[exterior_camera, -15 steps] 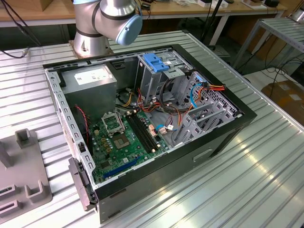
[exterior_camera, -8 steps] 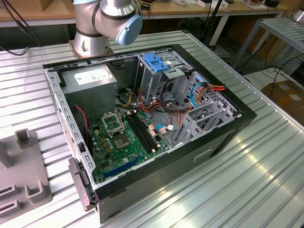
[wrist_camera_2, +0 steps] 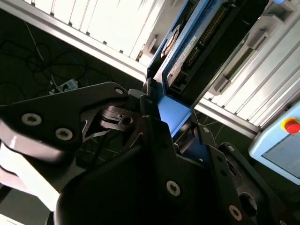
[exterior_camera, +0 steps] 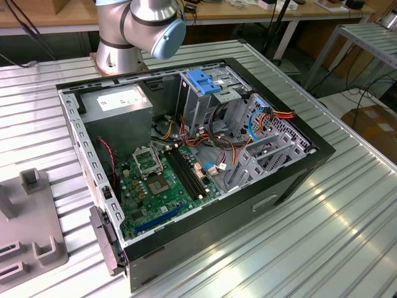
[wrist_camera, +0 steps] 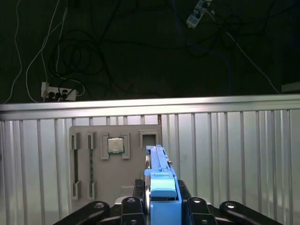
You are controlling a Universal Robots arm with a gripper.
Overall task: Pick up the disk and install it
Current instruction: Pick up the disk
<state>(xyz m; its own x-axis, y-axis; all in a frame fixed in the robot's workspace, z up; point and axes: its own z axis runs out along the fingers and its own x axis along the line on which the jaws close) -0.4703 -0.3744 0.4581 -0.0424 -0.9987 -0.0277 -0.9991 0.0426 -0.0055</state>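
Second wrist view: tool [wrist_camera_2: 174,115] clenched on the disk [wrist_camera_2: 197,42] at its blue edge, clear of the table [wrist_camera_2: 117,23].

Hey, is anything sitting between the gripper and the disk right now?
Nothing visible is. In both wrist views the gripper is shut on the disk, clamping its blue-edged end directly, and the rest of the disk sticks out past the gripper.

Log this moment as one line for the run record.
gripper: shut on disk | disk: gripped by blue edge | installed: not yet | nearby: grey tray
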